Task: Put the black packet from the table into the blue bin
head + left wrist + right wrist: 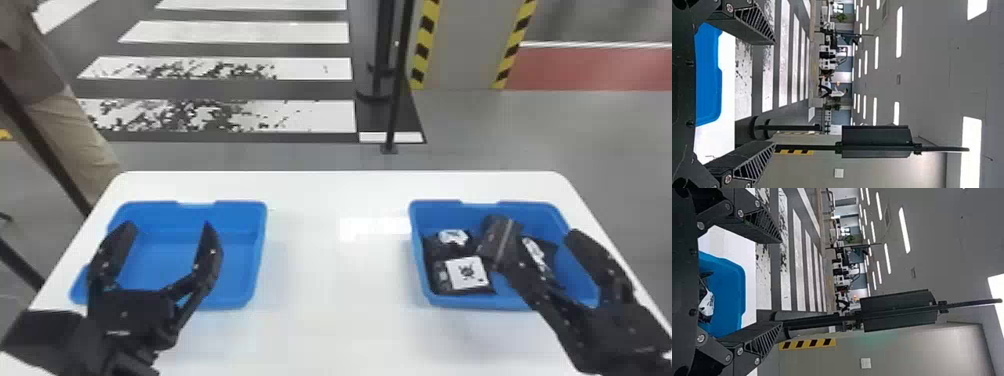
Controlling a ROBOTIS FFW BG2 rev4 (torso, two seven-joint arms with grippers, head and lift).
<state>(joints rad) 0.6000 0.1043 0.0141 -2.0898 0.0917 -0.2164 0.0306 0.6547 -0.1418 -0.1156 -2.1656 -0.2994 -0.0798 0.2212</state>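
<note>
1. The task is looking done, or close to it: four black packets are lying in the right blue bin (438,210) on the white tabletop (325,280). Which of them the task is meaning, and whether this is the bin it is asking for, I cannot tell.
2. If the right bin is the intended one, only drawing the arms back is likely remaining.
3. The left end effector (168,227) is hanging over the left blue bin (195,220), released, its fingers standing apart with nothing between them.
4. The right end effector (537,227) is hanging over the right bin, also released; its fingers are spreading wide and grasping nothing.
5. Counting up: two bins are standing on the tabletop, one left and one right, well apart. Four packets are showing in the right bin: a near packet (467,272) and a far packet (454,236) on its left side, a third packet (535,250) in the middle, and a fourth packet farther right. The right end effector is partly hiding them, so more could be lying beneath. Two end effectors are showing.
</note>
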